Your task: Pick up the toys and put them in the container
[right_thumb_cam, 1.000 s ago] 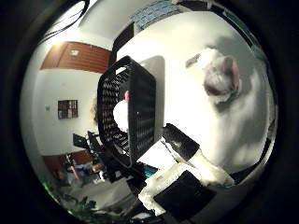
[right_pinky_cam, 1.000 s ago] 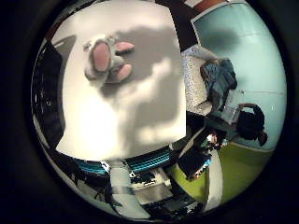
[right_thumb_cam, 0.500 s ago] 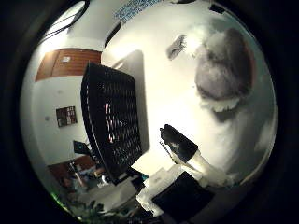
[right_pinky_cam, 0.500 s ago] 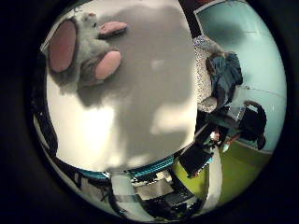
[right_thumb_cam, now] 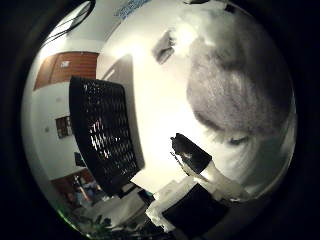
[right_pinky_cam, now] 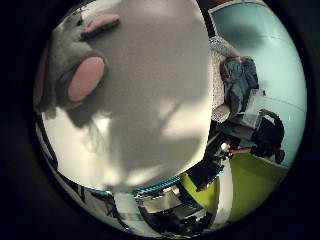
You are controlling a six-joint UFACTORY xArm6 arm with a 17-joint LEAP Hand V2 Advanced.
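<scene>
Already close: hand (right_thumb_cam: 200,190) low over the toy
Toy: grey plush mouse (right_pinky_cam: 70,75) lying on the white surface (right_pinky_cam: 150,100), not yet lifted
Container: black mesh basket (right_thumb_cam: 102,135) nearby, contents unclear
Fingers: cannot tell

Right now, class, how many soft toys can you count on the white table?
1. A grey plush toy with pink ears lies on the white table, close under the robot hand, beside the black mesh container. The container's inside is hidden, so more toys may be there.
</scene>
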